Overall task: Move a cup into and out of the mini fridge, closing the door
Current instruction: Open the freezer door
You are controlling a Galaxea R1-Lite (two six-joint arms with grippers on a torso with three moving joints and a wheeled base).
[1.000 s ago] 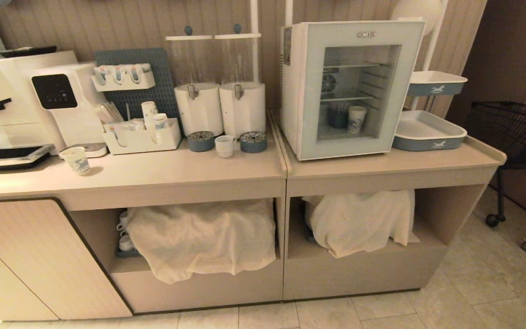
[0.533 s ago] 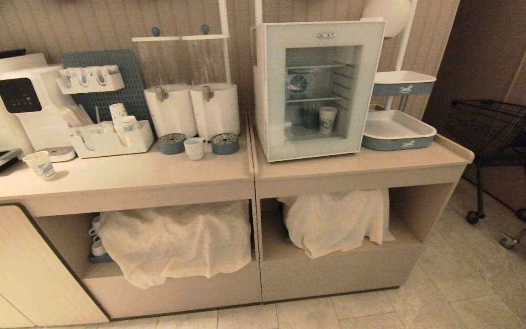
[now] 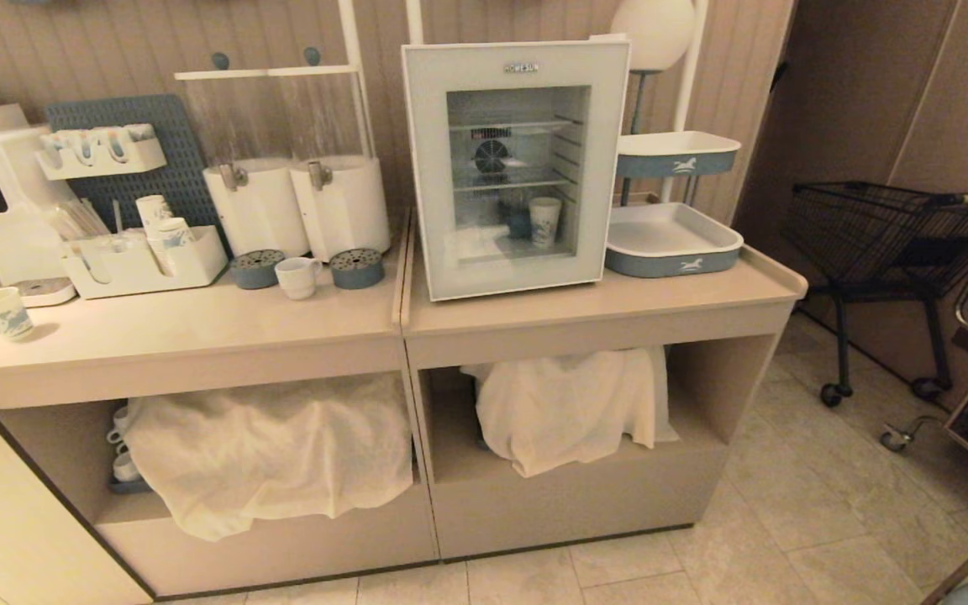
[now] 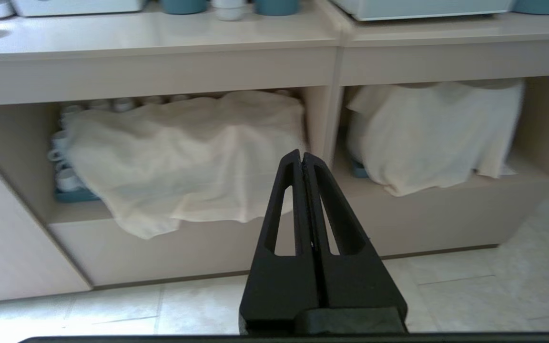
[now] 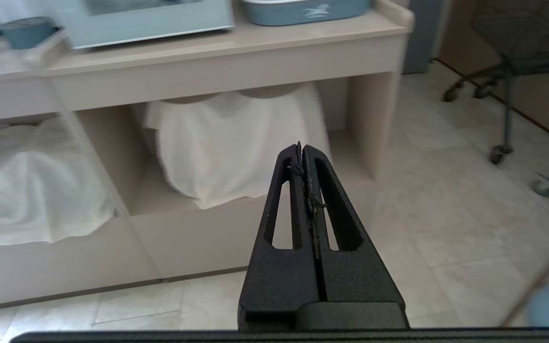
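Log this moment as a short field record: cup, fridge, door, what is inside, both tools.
cup: small white cup on the counter, between two round blue-grey drip trays, in front of the dispensers
mini fridge: on the right counter section, beside a stacked tray rack
door: shut
inside fridge: a printed paper cup and a dark blue item behind the glass
left tool: shut, empty, low in front of the cabinet
right tool: shut, empty, low in front of the cabinet

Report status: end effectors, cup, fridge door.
Both end effectors, left and right, shut, empty, low before the counter. Cup on counter. Door closed. Nothing blocking.
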